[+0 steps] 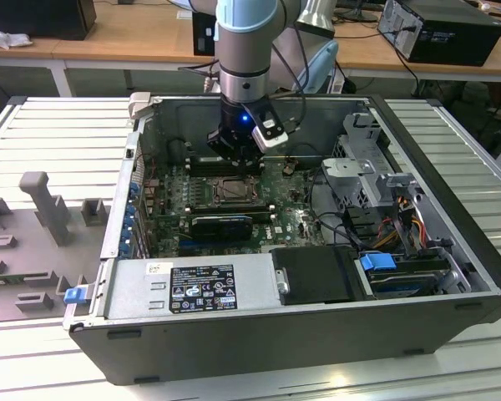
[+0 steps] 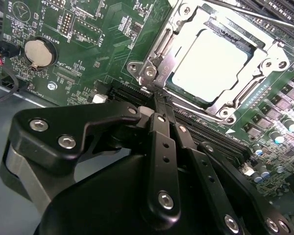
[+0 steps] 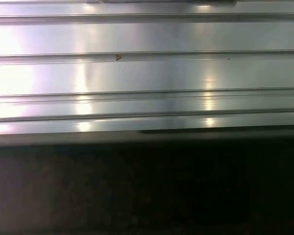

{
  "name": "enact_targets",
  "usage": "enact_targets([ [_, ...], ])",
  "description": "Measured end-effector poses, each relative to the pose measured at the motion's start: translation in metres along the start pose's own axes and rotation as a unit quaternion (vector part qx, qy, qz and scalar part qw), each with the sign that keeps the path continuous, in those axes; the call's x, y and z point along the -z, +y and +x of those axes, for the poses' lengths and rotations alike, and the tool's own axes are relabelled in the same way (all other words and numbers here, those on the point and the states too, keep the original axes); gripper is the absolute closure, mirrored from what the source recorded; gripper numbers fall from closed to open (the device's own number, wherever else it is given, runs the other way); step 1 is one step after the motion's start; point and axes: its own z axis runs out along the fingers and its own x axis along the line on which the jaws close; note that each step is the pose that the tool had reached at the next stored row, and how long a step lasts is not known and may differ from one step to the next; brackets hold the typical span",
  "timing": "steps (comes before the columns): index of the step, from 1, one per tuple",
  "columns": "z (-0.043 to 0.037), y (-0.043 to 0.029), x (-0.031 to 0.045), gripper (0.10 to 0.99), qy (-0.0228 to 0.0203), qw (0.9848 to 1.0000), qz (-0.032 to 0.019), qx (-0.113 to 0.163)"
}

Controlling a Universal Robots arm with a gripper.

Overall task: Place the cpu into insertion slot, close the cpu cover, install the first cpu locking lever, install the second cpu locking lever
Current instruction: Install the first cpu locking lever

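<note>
Second wrist view gives me the cpu (image 2: 210,66) seated in the insertion slot (image 2: 169,93), cpu cover (image 2: 159,58) lowered around it (levers unclear); my pincer (image 2: 162,105), fingers pressed together, hangs just beside the slot.

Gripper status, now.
Gripper: shut, holding nothing, fingertips pressed together at the edge of the socket cover, with the chip already seated.

You see a pale beige-grey cpu (image 2: 211,66) framed by a silvery cover (image 2: 161,63). Your board (image 2: 95,54) is green, and the end effector (image 2: 159,105) is black.
</note>
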Motion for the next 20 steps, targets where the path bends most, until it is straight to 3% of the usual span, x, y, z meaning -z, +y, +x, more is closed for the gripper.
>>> enact_targets([
  [4,0.0001,-0.0001,-0.0012,0.980,0.0011,1.0000,0.0034,0.000],
  [8,0.0003,-0.0003,-0.0037,0.980,0.0018,1.0000,0.0037,0.000],
  [9,0.0003,-0.0005,-0.0040,0.980,0.0019,1.0000,0.0024,0.000],
  [13,0.0003,-0.0004,-0.0039,0.980,0.0022,0.9999,-0.0105,-0.001],
  [15,-0.0001,0.0003,-0.0011,0.980,0.0016,0.9999,-0.0117,-0.001],
  [18,-0.0005,0.0006,0.0120,0.980,0.0020,0.9999,-0.0107,-0.001],
  [20,-0.0005,0.0000,0.0123,0.980,0.0021,0.9999,-0.0106,-0.001],
])
